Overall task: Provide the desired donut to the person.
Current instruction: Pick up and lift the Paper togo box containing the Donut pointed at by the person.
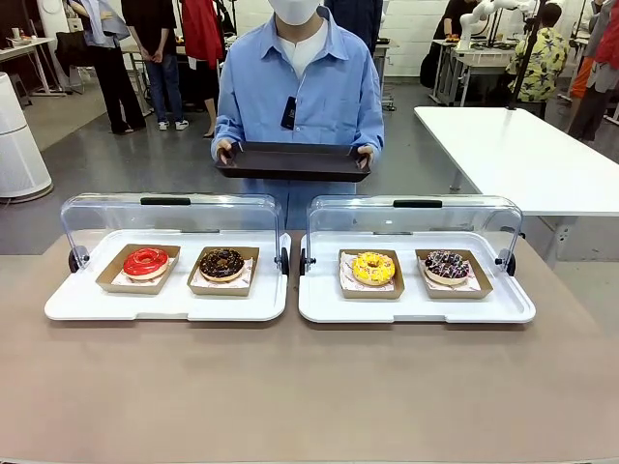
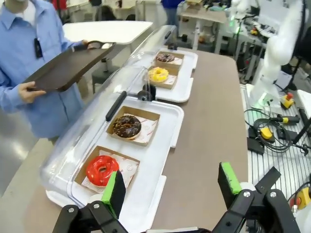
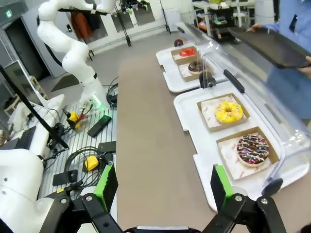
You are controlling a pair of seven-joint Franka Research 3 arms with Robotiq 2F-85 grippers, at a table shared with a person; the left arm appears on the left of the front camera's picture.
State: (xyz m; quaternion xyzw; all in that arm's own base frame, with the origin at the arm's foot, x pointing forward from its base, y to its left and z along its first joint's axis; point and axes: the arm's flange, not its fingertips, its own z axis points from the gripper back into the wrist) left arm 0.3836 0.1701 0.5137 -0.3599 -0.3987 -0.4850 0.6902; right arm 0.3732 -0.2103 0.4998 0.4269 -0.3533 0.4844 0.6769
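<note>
Donuts, four of them, sit in brown card boats (image 1: 114, 276) on two white serving trays (image 1: 164, 305), clear lids (image 1: 174, 217) raised, on the surface (image 1: 309, 387) just robot-side of the dark tray (image 1: 293, 160) that the person (image 1: 300, 87) holds in both hands. From the dark tray's left end across: red donut (image 1: 146, 261), chocolate donut (image 1: 222, 263), yellow donut (image 1: 373, 267), sprinkled donut (image 1: 447, 265). The left wrist view adds the left jaws, spread wide and empty, nearest the red donut and well short of the dark tray. The right wrist view adds the right jaws, likewise spread with nothing between them, nearest the sprinkled donut, plus cables (image 3: 92, 145) beside the surface. Print on the person's badge (image 1: 288, 112) is too small to read.
</note>
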